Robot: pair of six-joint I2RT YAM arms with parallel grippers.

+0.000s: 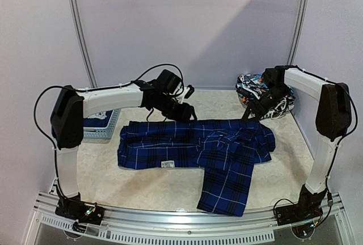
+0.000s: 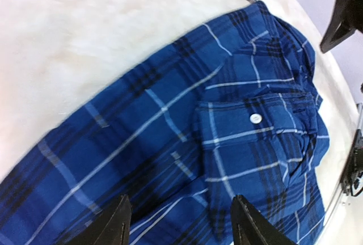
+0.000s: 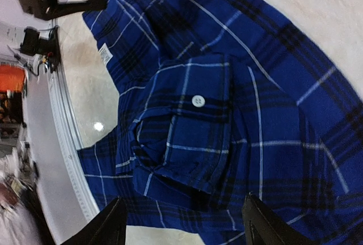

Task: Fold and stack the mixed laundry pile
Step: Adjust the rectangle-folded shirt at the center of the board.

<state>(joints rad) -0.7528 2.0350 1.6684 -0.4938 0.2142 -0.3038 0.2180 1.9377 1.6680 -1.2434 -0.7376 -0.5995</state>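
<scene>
the blue-and-black plaid shirt [image 1: 195, 148] lies spread flat on the bench [image 1: 142, 180], one sleeve crossed over its body, apparently laid out for folding. the left tool [image 1: 189, 113] and right tool [image 1: 249, 113] hover at the shirt's far edge, jaws apart and empty.

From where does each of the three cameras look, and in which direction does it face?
Top external: high behind the arm bases, looking down over the table; shows both arms, with the left gripper and right gripper over the plaid shirt.
Left wrist: on the left arm, facing down at the shirt; its own open jaws show at the bottom edge.
Right wrist: on the right arm, facing down at the shirt; its own open jaws show likewise.
Shared: both wrist views show the same white button.
</scene>
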